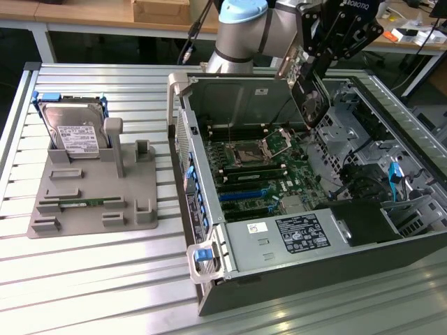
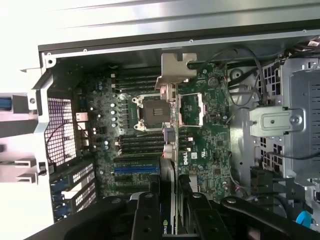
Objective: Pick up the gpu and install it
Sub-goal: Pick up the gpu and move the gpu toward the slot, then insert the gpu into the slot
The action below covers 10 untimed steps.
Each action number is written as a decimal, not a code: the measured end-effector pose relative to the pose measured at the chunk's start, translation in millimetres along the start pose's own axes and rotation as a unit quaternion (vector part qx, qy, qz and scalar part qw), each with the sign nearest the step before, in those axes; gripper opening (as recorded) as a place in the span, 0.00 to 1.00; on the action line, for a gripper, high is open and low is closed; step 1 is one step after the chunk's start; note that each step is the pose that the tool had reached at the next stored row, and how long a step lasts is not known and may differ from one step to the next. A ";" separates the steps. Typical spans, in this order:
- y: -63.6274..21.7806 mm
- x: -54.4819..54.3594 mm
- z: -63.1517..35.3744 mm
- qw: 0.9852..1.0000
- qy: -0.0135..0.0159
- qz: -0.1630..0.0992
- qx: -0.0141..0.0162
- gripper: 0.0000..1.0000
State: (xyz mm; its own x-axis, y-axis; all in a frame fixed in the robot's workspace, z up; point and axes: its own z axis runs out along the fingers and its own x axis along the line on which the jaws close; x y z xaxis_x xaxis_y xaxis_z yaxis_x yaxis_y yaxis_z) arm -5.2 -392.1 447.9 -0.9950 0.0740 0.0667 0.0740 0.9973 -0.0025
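Observation:
The gpu (image 1: 309, 102), a dark card with a round fan and a silver bracket at its upper end, hangs tilted over the open computer case (image 1: 209, 132). My gripper (image 1: 312, 64) is shut on the card's upper part. The wrist view looks down the card edge-on: the gpu (image 2: 169, 131) is a thin strip between my fingers (image 2: 146, 216), with its bracket (image 2: 176, 67) at the far end. Below it lies the green motherboard (image 2: 210, 145) with the empty processor socket (image 2: 146, 114) and the blue expansion slot (image 2: 136, 170). The card is in the air, clear of the board.
In the exterior view's left, a grey fixture (image 1: 98, 202) holds a silver hard drive (image 1: 73, 132) in a blue frame and a narrow green memory stick (image 1: 84, 203). Case walls, a drive cage (image 1: 349, 118), cables and the power supply (image 1: 300, 234) surround the motherboard (image 1: 258, 167).

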 end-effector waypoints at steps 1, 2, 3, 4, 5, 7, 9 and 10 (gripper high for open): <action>0.2 -2.4 0.0 1.000 0.000 0.000 0.000 0.25; 0.4 -4.8 -0.1 1.000 0.001 0.000 0.000 0.25; 0.6 -7.7 0.0 1.000 0.001 0.000 0.000 0.25; 0.8 -10.0 -0.1 1.000 0.001 0.000 0.000 0.25; 0.9 -12.0 -0.1 1.000 0.001 0.000 0.000 0.25; 0.9 -12.1 -0.2 1.000 0.001 0.000 0.000 0.25; 0.9 -12.1 -0.2 1.000 0.001 0.000 0.000 0.25; 0.9 -12.2 -0.2 1.000 0.001 0.000 0.000 0.25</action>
State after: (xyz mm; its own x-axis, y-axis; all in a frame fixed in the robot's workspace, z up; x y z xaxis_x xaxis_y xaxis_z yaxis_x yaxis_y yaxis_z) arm 7.0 -392.1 447.3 -0.9948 0.0740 0.0694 0.0739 0.9973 -0.0026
